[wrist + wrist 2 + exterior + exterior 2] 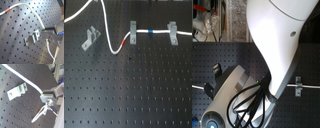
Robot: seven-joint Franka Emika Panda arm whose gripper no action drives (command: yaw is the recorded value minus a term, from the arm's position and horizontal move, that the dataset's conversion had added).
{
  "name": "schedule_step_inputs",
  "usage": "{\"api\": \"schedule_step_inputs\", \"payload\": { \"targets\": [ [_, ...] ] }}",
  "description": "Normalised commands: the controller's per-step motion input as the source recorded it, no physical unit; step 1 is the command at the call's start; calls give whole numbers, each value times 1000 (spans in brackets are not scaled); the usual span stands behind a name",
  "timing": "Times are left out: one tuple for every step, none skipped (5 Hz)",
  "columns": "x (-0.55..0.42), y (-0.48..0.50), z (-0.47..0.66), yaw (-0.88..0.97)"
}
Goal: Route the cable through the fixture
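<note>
The white cable (108, 35) comes down from the first exterior view's top, loops low, then rises past its red band (125, 42). It runs through two squarely facing clips, with its blue band (151, 31) between them. The diagonal grey fixture (91, 39) stands apart to the loop's left, with no cable in it. My gripper (45, 32) is shut on the cable (32, 12), close beside the fixture (32, 37) in the first wrist view. The second wrist view shows the same grip (45, 96) on the cable (25, 79) near the fixture (17, 91). The gripper is out of the first exterior view.
Two squarely facing grey clips (132, 31) (171, 32) stand on the black perforated board (129, 90). In the second exterior view the white arm (282, 45) and its black cable bundle (252, 102) cover most of the scene; one clip (297, 86) shows at the second exterior view's right.
</note>
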Motion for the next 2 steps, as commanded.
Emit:
{"api": "schedule_step_inputs", "payload": {
  "targets": [
    [-49, 15, 6, 6],
    [-3, -6, 47, 0]
  ]
}}
